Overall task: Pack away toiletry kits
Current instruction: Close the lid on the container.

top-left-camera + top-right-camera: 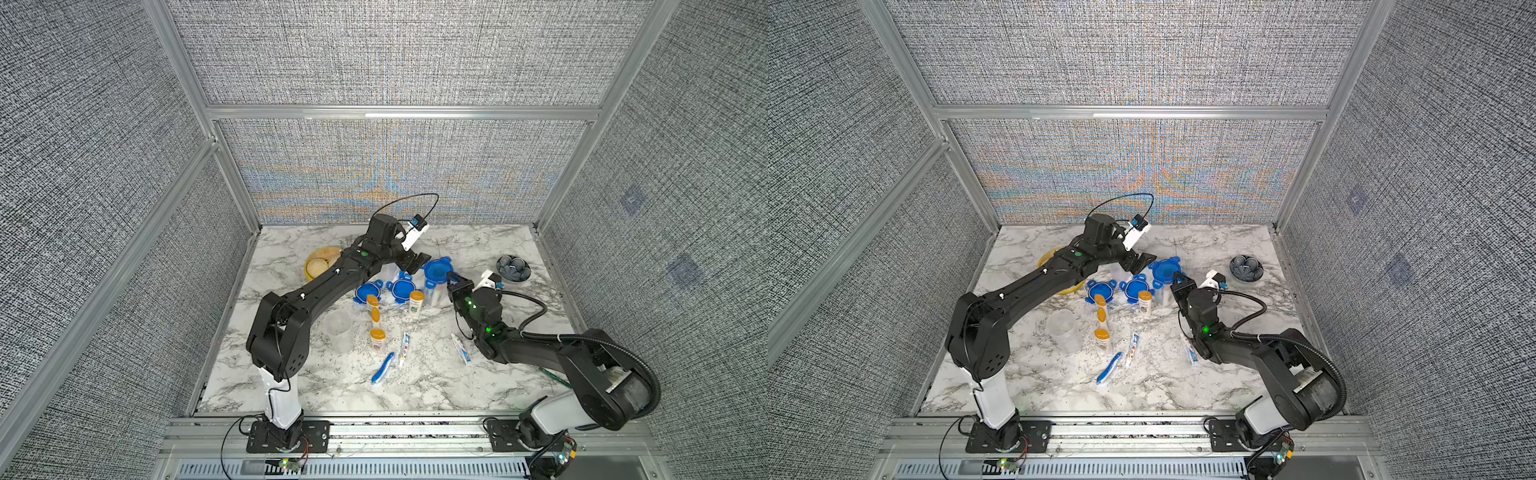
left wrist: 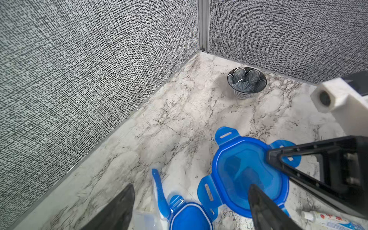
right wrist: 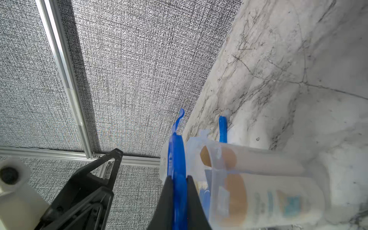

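A clear jar [image 1: 432,293] at mid-table holds an orange-capped bottle [image 3: 249,197], and a blue clip lid [image 1: 437,269] [image 2: 249,175] lies on top of it. My right gripper [image 1: 451,282] [image 3: 179,199] is shut on that lid's edge. My left gripper [image 1: 415,262] [image 2: 191,209] hovers open just left of the jar, above a loose blue lid [image 2: 189,217] and a toothbrush [image 2: 159,191]. Two loose lids [image 1: 368,291] [image 1: 402,289], four bottles [image 1: 417,303] [image 1: 374,309] [image 1: 377,338], two toothpaste tubes [image 1: 404,349] [image 1: 461,349], a toothbrush [image 1: 383,368] and an empty jar [image 1: 338,330] lie nearer the front.
A yellow bamboo steamer [image 1: 322,262] sits at the back left, partly under my left arm. A dark patterned bowl [image 1: 513,268] stands at the back right. Fabric walls close the table [image 1: 332,390] on three sides.
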You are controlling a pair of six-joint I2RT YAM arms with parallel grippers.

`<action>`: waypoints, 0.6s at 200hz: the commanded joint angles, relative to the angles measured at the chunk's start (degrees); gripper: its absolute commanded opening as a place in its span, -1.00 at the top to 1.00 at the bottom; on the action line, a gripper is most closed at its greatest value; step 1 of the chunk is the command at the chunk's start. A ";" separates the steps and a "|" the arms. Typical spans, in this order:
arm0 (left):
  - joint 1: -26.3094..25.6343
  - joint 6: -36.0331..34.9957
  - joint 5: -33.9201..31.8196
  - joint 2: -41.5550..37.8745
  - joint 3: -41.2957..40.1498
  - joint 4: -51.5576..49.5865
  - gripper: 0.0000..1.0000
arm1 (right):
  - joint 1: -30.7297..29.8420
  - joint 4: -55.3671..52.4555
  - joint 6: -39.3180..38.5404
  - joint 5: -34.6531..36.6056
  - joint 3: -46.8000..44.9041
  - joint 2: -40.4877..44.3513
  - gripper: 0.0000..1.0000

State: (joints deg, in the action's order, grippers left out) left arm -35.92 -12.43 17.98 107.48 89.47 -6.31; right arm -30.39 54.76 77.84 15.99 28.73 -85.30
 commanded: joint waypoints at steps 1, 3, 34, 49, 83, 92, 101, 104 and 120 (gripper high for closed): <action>-0.03 0.43 0.09 1.33 1.34 -0.96 -0.74 | -0.11 3.47 -0.08 1.57 -0.15 -0.37 1.00; -0.03 0.46 0.05 1.46 1.52 -1.09 -0.74 | -0.11 3.63 -0.07 1.63 -0.21 -0.41 1.00; -0.03 0.57 -0.22 3.55 3.83 -2.48 -0.74 | -0.06 5.16 0.38 1.50 -0.32 -1.75 1.00; -0.04 0.26 -0.06 4.12 4.20 -2.66 -0.74 | -0.11 5.45 0.38 1.61 -0.57 -1.87 1.00; -0.03 -0.66 0.13 5.14 4.68 -3.07 -0.72 | -0.06 5.38 0.16 1.85 -0.35 -2.11 1.00; -0.03 -0.92 -0.04 5.53 5.00 -3.59 -0.71 | -0.03 5.77 0.36 1.85 -0.43 -2.46 1.00; -0.03 -1.10 -0.20 5.89 5.37 -4.05 -0.70 | -0.06 6.13 0.46 1.83 -0.45 -2.72 1.00; -0.03 -1.19 -0.29 5.96 5.47 -4.14 -0.70 | -0.05 6.22 0.47 1.93 -0.43 -2.83 1.00; -0.03 -1.38 -0.50 6.16 5.80 -4.33 -0.69 | -0.05 6.69 0.73 1.92 -0.32 -3.33 1.00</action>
State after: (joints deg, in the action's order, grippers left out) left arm -35.97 -13.08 17.91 113.32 94.56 -9.65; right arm -30.39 58.52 78.28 16.91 28.21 -88.07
